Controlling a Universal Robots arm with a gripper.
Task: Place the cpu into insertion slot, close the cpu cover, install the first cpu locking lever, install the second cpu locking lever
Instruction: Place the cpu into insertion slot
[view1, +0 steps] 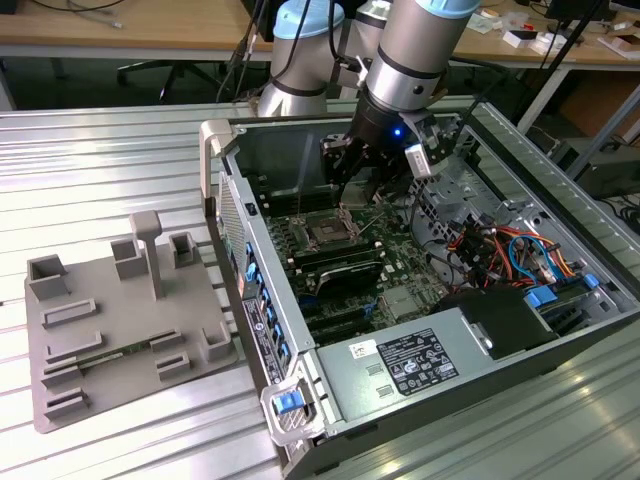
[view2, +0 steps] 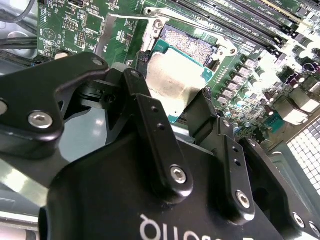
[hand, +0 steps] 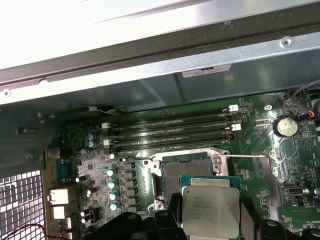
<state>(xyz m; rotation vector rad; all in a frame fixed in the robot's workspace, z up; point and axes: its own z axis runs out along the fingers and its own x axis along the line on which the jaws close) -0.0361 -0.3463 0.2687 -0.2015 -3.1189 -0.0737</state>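
My gripper (view1: 352, 168) is inside the open computer case (view1: 260, 330), shut on the cpu (hand: 210, 210). The cpu is a small square chip with a silver top and a green border, also seen in the second wrist view (view2: 172, 75). One black finger (view2: 150, 115) presses each of two opposite edges. The chip hangs slightly above the board, over the near edge of the insertion slot (hand: 180, 172). The slot is a dark socket with a silver rim, its pin field (view2: 187, 42) uncovered. In the exterior view the insertion slot (view1: 325, 232) lies just below the gripper. A thin metal lever (hand: 245, 156) runs beside it.
Long black memory slots (hand: 170, 132) lie beyond the socket, with a coin battery (hand: 285, 126) to one side. Capacitors (hand: 111, 182) line the other side. A power supply (view1: 420, 360) and coloured cables (view1: 505, 250) sit in the case. A grey fixture plate (view1: 120, 320) rests on the table.
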